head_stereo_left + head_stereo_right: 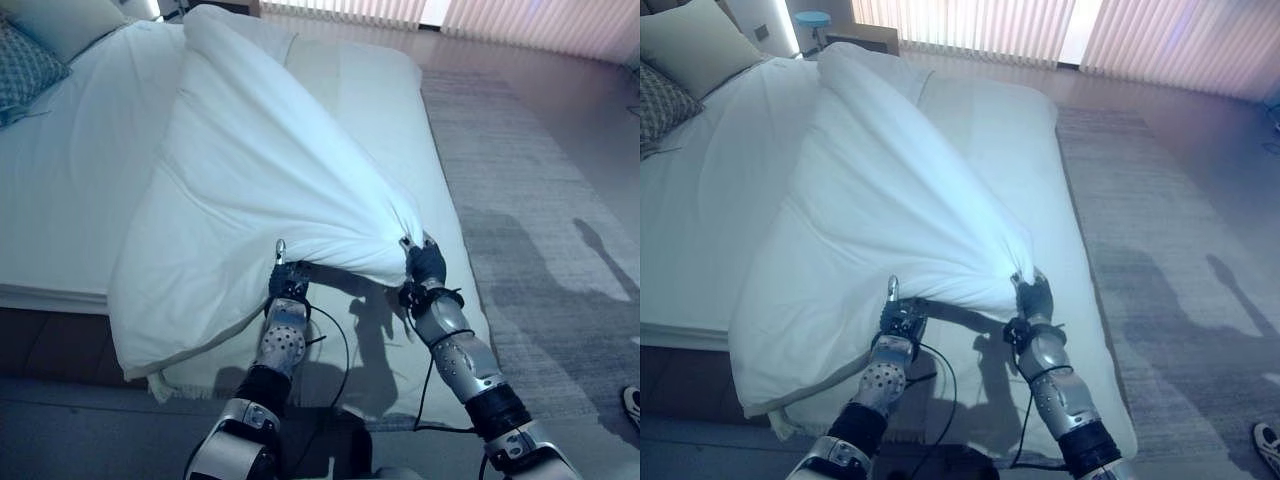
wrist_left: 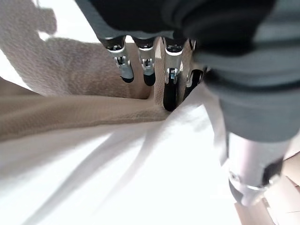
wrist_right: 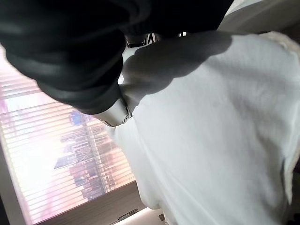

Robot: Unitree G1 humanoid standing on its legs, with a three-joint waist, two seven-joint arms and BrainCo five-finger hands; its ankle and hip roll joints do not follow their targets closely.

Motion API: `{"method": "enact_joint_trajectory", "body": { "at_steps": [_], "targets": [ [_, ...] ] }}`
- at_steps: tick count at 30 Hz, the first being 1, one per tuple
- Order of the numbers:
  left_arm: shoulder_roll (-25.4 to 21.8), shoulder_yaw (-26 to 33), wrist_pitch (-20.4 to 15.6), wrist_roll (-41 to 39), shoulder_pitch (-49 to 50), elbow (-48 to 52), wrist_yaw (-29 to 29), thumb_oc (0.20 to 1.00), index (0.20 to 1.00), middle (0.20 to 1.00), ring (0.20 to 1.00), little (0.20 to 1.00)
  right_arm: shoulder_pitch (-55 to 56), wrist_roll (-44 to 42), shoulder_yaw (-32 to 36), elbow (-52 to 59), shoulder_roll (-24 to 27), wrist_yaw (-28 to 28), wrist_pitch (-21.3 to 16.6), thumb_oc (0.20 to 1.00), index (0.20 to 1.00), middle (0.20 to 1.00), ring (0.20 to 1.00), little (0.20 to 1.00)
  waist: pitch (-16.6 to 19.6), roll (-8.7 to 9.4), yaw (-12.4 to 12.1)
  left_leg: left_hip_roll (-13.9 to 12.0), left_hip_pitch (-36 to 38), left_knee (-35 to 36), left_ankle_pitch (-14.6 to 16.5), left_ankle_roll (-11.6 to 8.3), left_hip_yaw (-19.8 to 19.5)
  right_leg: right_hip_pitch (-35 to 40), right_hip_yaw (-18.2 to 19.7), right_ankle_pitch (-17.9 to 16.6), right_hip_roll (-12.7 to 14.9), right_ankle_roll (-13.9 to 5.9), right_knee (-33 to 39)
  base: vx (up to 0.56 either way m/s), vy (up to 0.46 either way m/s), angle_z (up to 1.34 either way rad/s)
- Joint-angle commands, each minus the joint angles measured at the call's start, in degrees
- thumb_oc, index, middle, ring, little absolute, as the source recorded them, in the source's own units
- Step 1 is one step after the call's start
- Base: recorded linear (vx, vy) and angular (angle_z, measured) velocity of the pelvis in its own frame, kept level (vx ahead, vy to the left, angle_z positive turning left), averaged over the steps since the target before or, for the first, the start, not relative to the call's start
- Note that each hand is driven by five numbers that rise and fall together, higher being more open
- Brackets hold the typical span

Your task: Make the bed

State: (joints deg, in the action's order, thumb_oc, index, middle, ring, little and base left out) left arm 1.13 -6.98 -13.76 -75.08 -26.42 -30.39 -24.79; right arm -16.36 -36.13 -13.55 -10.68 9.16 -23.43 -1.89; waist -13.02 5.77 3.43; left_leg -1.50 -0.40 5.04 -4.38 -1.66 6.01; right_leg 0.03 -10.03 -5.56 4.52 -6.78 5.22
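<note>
Both hands sit nearest us at the foot of the bed: left hand [image 1: 288, 283] and right hand [image 1: 424, 263], each up against the lifted edge of the white duvet [image 1: 260, 170]. We read the right hand as bunched on the duvet's corner, since cloth gathers tight to a point at it; its own wrist view has the fingers buried in fabric. In the left wrist view the fingers [image 2: 170, 89] run fairly straight down under the cloth while the thumb lies across the duvet, so we call that a pinch, though not with certainty.

Duvet position: raised off the mattress [image 1: 70, 180] at the near end, draped as a diagonal ridge toward the head, folded over itself. Bare sheet shows on both sides.

Progress: early to mid, we judge. Grasp is done; spreading, squaring and smoothing remain. Pillows [image 1: 40, 40] lie at the head corner, a grey rug [image 1: 520, 220] beside the bed.
</note>
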Motion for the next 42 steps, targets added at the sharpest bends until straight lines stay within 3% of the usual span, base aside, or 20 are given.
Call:
{"method": "enact_joint_trajectory", "body": {
  "at_steps": [1, 14, 18, 21, 24, 27, 28, 29, 31, 32, 33, 34, 35, 36, 37, 38, 39, 40, 41, 42],
  "targets": [
    [-2.5, 3.9, -2.2, 6.2, -2.8, -0.5, 2.8, 0.2, 0.2, 0.2, 0.2, 0.2, 8.6, 0.9, 8.2, 1.5, 4.6, 0.5, -7.4, 0.2, 0.2, 0.2, 0.2, 0.2, 5.4, -1.63, 1.8, 1.1, 3.1, 0.0, 6.2, -1.39, 0.4, -1.7, -0.4, 4.3, -2.8, 0.81, -4.6, 0.0, 0.0, 0.0],
    [-5.4, 5.7, -0.4, 9.4, 7.0, 5.3, 9.1, 0.2, 0.2, 0.2, 0.2, 0.2, 10.9, -6.0, 6.2, -7.9, 1.7, 7.9, -7.2, 0.2, 0.2, 0.2, 0.2, 0.2, 7.2, -3.38, -0.1, 1.3, 4.8, 0.0, 6.3, -0.88, -1.4, -0.1, -0.7, 6.0, -3.0, 1.49, -6.1, 0.0, -0.001, 0.05],
    [-6.0, 5.7, -0.7, 10.7, 9.8, 9.7, 11.6, 0.2, 0.2, 0.2, 0.2, 0.2, 11.0, -4.3, 5.1, -11.3, 2.1, 9.2, -6.4, 0.2, 0.2, 0.2, 0.2, 0.2, 5.9, -3.94, -2.3, 2.6, 3.8, 0.0, 4.5, -0.24, -5.3, -0.4, -2.5, 6.6, -2.2, 2.04, -7.4, -0.08, 0.031, 0.17],
    [-6.5, 5.6, -0.6, 11.6, 10.4, 10.8, 12.3, 0.2, 0.2, 0.2, 0.2, 0.2, 11.3, -3.7, 5.4, -11.7, 2.4, 9.6, -6.2, 0.2, 0.2, 0.2, 0.2, 0.2, 5.6, -3.86, -2.4, 2.3, 3.0, -1.6, 4.8, -0.31, -6.4, -0.6, -4.0, 6.4, -1.3, 2.18, -7.5, -0.09, 0.087, 0.48],
    [-7.9, 5.6, -1.7, 13.4, 11.4, 13.0, 13.5, 0.2, 0.2, 0.2, 0.2, 0.2, 10.7, -3.6, 5.2, -13.5, 2.9, 10.4, -5.6, 0.2, 0.2, 0.2, 0.2, 0.2, 5.6, -2.86, -3.1, -2.8, 2.6, -5.1, 6.6, -1.3, -8.7, -1.4, -4.7, 4.6, 2.0, 0.89, -6.7, -0.08, 0.278, 0.48],
    [-8.1, 6.7, -2.8, 13.3, 12.6, 13.8, 13.5, 0.2, 0.2, 0.2, 0.2, 0.2, 10.4, -3.5, 4.8, -15.0, 3.5, 11.0, -4.9, 0.2, 0.2, 0.2, 0.2, 0.2, 7.2, -3.5, -2.6, -9.6, 2.3, -5.1, 3.4, -2.79, -9.6, -1.9, -4.1, 4.5, 5.4, -0.77, -7.2, 0.03, 0.493, 0.29],
    [-8.9, 7.0, -3.3, 13.9, 12.9, 14.0, 13.5, 0.2, 0.2, 0.2, 0.2, 0.2, 10.4, -3.2, 4.8, -15.2, 4.1, 11.3, -4.5, 0.2, 0.2, 0.2, 0.2, 0.2, 7.7, -4.38, -2.7, -12.0, 1.6, -6.2, 1.4, -4.6, -11.0, -1.5, -3.5, 3.9, 7.8, -2.01, -7.7, 0.06, 0.552, 0.5],
    [-8.9, 7.0, -3.3, 13.9, 12.9, 14.0, 13.5, 0.2, 0.2, 0.2, 0.2, 0.2, 10.4, -3.2, 4.8, -15.2, 4.1, 11.3, -4.5, 0.2, 0.2, 0.2, 0.2, 0.2, 7.7, -4.41, -2.7, -12.1, 1.6, -6.2, 1.5, -4.62, -11.0, -1.5, -3.5, 4.0, 7.8, -2.02, -7.7, 0.03, 0.595, 0.19],
    [-9.8, 7.0, -3.4, 14.8, 12.8, 14.0, 13.3, 0.2, 0.2, 0.2, 0.2, 0.2, 10.5, -2.7, 4.5, -14.8, 4.5, 11.2, -4.3, 0.2, 0.2, 0.2, 0.2, 0.2, 7.5, -4.67, -3.1, -11.7, 1.0, -8.4, 2.4, -5.23, -12.8, -1.9, -2.7, 3.2, 9.1, -2.71, -8.3, 0.0, 0.393, -0.11],
    [-10.7, 7.1, -3.3, 16.0, 13.1, 14.7, 13.5, 0.2, 0.2, 0.2, 0.2, 0.2, 10.7, -1.0, 4.4, -13.8, 4.8, 11.9, -3.3, 0.2, 0.2, 0.2, 0.2, 0.2, 7.5, -4.41, -3.3, -8.7, 0.9, -11.7, 8.6, -5.19, -13.6, -2.0, -1.0, -0.4, 12.6, -4.19, -8.1, 0.0, 0.391, -0.26],
    [-10.7, 7.1, -3.3, 16.0, 13.1, 14.7, 13.5, 0.2, 0.2, 0.2, 0.2, 0.2, 10.7, -1.0, 4.4, -13.8, 4.8, 11.9, -3.3, 0.2, 0.2, 0.2, 0.2, 0.2, 7.5, -4.4, -3.3, -8.7, 0.9, -11.7, 8.6, -5.18, -13.6, -2.0, -1.0, -0.4, 12.6, -4.2, -8.1, -0.02, 0.834, -0.36],
    [-11.5, 6.2, -3.6, 18.0, 13.2, 15.2, 14.0, 0.2, 0.2, 0.2, 0.2, 0.2, 11.3, 2.0, 5.4, -13.2, 5.6, 11.8, -2.2, 0.2, 0.2, 0.2, 0.2, 0.2, 7.4, -3.25, -3.0, -5.0, 0.2, -13.8, 11.8, -4.35, -10.6, -1.6, -0.9, -7.1, 16.8, -5.27, -6.7, -0.03, 0.451, -0.18],
    [-11.5, 6.2, -3.6, 18.0, 13.2, 15.2, 14.0, 0.2, 0.2, 0.2, 0.2, 0.2, 11.3, 2.1, 5.4, -13.2, 5.5, 11.8, -2.2, 0.2, 0.2, 0.2, 0.2, 0.2, 7.4, -3.16, -3.1, -4.8, 0.1, -14.0, 11.9, -4.27, -10.5, -1.6, -0.8, -7.2, 16.9, -5.35, -6.6, -0.17, 0.832, -0.22],
    [-12.8, 6.8, -3.6, 19.1, 13.5, 15.9, 13.7, 0.2, 0.2, 0.2, 0.2, 0.2, 9.9, 3.9, 5.5, -12.8, 5.1, 11.1, -2.5, 0.2, 0.2, 0.2, 0.2, 0.2, 6.5, -2.44, -4.4, -2.4, -0.9, -14.8, 12.8, -2.97, -7.0, -4.5, -3.6, -11.9, 19.1, -5.27, -6.1, -0.15, 0.388, -0.31],
    [-12.8, 6.8, -3.6, 19.1, 13.5, 15.9, 13.7, 0.2, 0.2, 0.2, 0.2, 0.2, 9.9, 3.9, 5.5, -12.8, 5.1, 11.1, -2.5, 0.2, 0.2, 0.2, 0.2, 0.2, 6.5, -2.43, -4.4, -2.4, -1.0, -14.8, 12.8, -2.97, -7.0, -4.5, -3.6, -11.9, 19.1, -5.27, -6.1, -0.33, 0.781, -0.73],
    [-13.2, 7.7, -3.3, 20.3, 13.9, 15.4, 12.9, 0.2, 0.2, 0.2, 0.2, 0.2, 8.4, 3.7, 5.4, -13.5, 4.0, 10.6, -3.0, 0.2, 0.2, 0.2, 0.2, 0.2, 5.5, -3.38, -6.0, -1.6, -1.1, -13.5, 11.7, -2.07, -4.2, -5.2, -10.5, -8.3, 18.6, -4.43, -8.2, -0.23, 0.588, -0.87],
    [-13.0, 8.2, -3.3, 20.4, 14.5, 15.4, 12.8, 0.2, 0.2, 0.2, 0.2, 0.2, 8.0, 3.8, 5.1, -14.1, 3.6, 10.8, -3.0, 0.2, 0.2, 0.2, 0.2, 0.2, 5.6, -3.92, -6.4, -0.8, -0.7, -12.2, 11.2, -1.5, -3.6, -5.0, -10.5, -5.9, 17.0, -3.77, -10.6, -0.24, 0.59, -0.88],
    [-13.0, 8.2, -3.3, 20.4, 14.5, 15.4, 12.8, 0.2, 0.2, 0.2, 0.2, 0.2, 7.9, 3.8, 5.1, -14.2, 3.6, 10.8, -3.0, 0.2, 0.2, 0.2, 0.2, 0.2, 5.7, -3.76, -6.3, -0.6, -0.8, -12.0, 10.9, -1.44, -3.6, -5.2, -10.4, -5.9, 17.2, -3.78, -10.7, -0.16, 0.499, -0.49],
    [-12.9, 8.4, -3.4, 20.1, 14.8, 15.5, 13.2, 0.2, 0.2, 0.2, 0.2, 0.2, 7.2, 3.7, 4.5, -15.3, 3.4, 11.2, -3.2, 0.2, 0.2, 0.2, 0.2, 0.2, 5.8, -4.34, -6.3, 0.9, -0.4, -9.3, 8.8, -0.08, -3.3, -5.3, -7.5, 1.1, 10.3, -1.61, -17.3, -0.14, 0.413, -0.22],
    [-12.8, 8.5, -3.1, 20.2, 15.3, 15.6, 13.3, 0.2, 0.2, 0.2, 0.2, 0.2, 7.3, 3.9, 4.3, -15.6, 3.3, 11.5, -3.3, 0.2, 0.2, 0.2, 0.2, 0.2, 6.1, -4.41, -6.4, 1.7, 0.0, -8.1, 8.1, 0.26, -3.3, -4.8, -7.2, 3.7, 7.3, -0.73, -18.5, -0.14, 0.411, -0.07]
  ]
}}
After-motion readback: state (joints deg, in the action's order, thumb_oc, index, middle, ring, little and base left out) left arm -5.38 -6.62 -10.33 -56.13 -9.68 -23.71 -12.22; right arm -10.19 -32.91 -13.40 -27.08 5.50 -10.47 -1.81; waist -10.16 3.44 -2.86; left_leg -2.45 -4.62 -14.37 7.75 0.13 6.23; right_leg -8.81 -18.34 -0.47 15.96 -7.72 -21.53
